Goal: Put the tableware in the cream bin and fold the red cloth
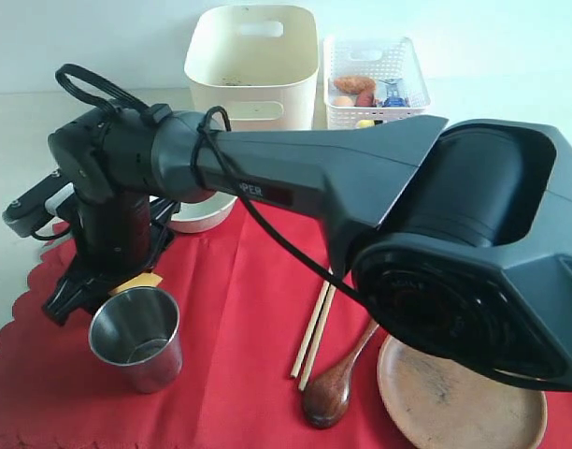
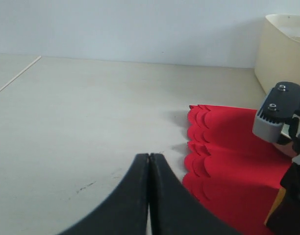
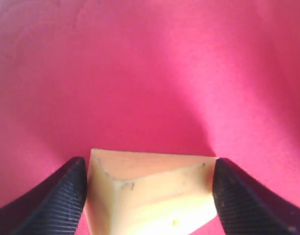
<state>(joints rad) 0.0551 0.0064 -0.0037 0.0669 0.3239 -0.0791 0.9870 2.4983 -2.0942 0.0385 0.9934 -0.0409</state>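
The red cloth (image 1: 239, 309) covers the near table. On it stand a steel cup (image 1: 136, 337), wooden chopsticks (image 1: 314, 332), a dark wooden spoon (image 1: 331, 385) and a round wooden plate (image 1: 454, 398). A white bowl (image 1: 202, 215) shows partly behind my right arm. The cream bin (image 1: 253, 61) stands at the back. My right gripper (image 3: 150, 164) reaches across to the left by the cup, its fingers against both sides of a yellow wedge (image 3: 150, 191) lying on the cloth. My left gripper (image 2: 149, 157) is shut and empty over bare table beside the cloth's scalloped edge (image 2: 196, 147).
A white lattice basket (image 1: 375, 79) with food items stands right of the cream bin. My right arm's big dark body (image 1: 436, 215) blocks much of the exterior view. Bare table (image 2: 91, 122) stretches left of the cloth.
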